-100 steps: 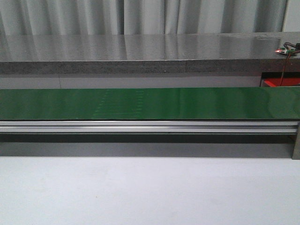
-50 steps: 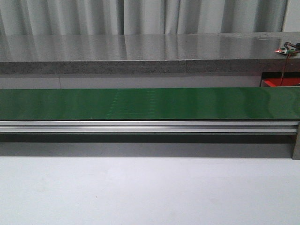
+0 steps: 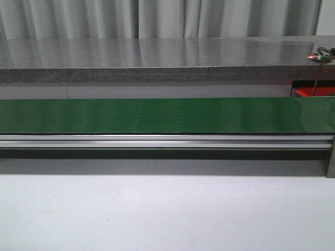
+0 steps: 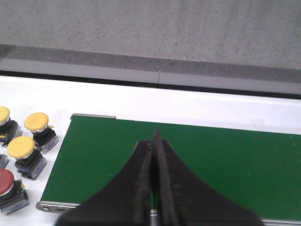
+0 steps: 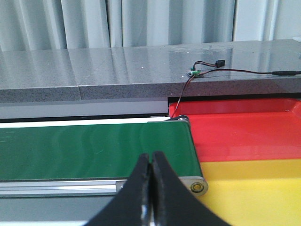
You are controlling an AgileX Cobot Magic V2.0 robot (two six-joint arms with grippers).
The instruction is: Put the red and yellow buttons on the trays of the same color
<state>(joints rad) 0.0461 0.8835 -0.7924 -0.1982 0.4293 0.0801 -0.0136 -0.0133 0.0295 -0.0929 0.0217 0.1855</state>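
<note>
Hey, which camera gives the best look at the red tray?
The right wrist view: the red tray fills the area past the belt's end, next to the yellow tray. The front view shows only a red sliver at the far right. The left wrist view doesn't show it.

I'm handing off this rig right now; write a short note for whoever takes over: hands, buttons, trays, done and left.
Left hand: shut, empty, over the green belt.
Right hand: shut, empty, over the belt's other end.
Buttons: three yellow buttons and one red button stand off the belt's end by the left hand.
Trays: red tray and yellow tray sit side by side past the belt's end by the right hand; both look empty in the visible part.
Done: nothing sorted.
Left: all visible buttons.
</note>
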